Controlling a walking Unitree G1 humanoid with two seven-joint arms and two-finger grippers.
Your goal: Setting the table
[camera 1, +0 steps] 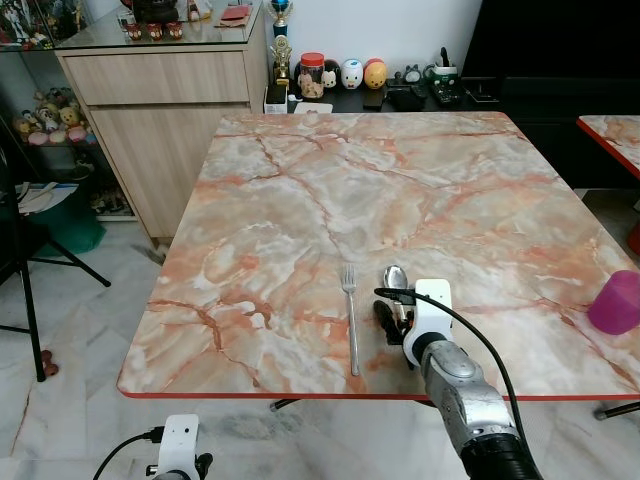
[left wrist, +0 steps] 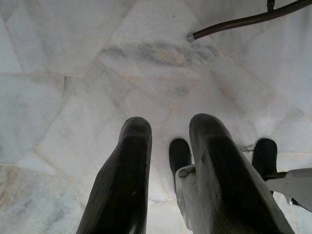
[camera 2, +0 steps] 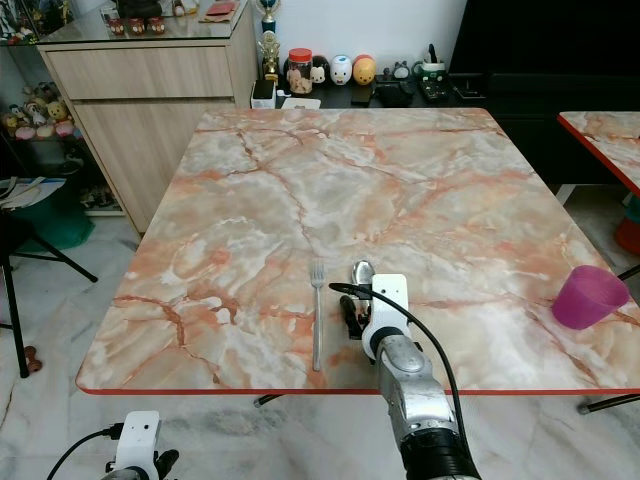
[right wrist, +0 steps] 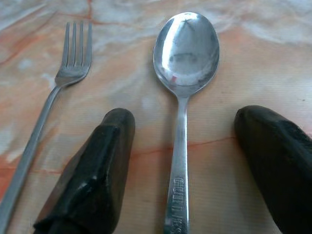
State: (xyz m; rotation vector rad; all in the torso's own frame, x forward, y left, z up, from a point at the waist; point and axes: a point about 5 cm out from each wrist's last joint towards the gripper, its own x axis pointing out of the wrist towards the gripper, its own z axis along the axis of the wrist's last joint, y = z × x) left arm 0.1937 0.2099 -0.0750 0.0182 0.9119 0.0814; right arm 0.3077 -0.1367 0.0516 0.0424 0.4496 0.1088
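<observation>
Counter: marble-patterned counter (camera 1: 330, 200) with a red edge fills the middle of the left eye frame, on a pale tiled floor (camera 1: 70, 330).
Background: wooden cabinet (camera 1: 160, 110) at upper left; small figurines and a jar (camera 1: 312, 73) along the top, just past the counter's far edge.
Fork: fork (camera 1: 351, 315) lies flat near the counter's near edge, lower centre, tines toward the top of the frame.
Spoon: spoon (camera 1: 396, 279) lies just right of the fork, parallel to it, not touching; its handle is hidden under the right claw.
Cup: purple cup (camera 1: 615, 301) stands upright at the right edge of the frame, well apart from the cutlery.
Right claw: right claw (camera 1: 390, 322) sits low over the spoon handle, lower centre, its silver arm coming up from the bottom edge.
Left claw: left claw (camera 1: 190, 470) hangs at the bottom left, below the counter.

Left wrist view: both fingers (left wrist: 122, 185) point down at the floor, spread with a clear gap between them; a dark table leg (left wrist: 243, 22) crosses the upper right.

Right wrist view: spoon (right wrist: 183, 73) lies bowl-up between the two fingers (right wrist: 92, 170), which stand apart on either side of the handle without touching it; fork (right wrist: 68, 78) lies at the left.
</observation>
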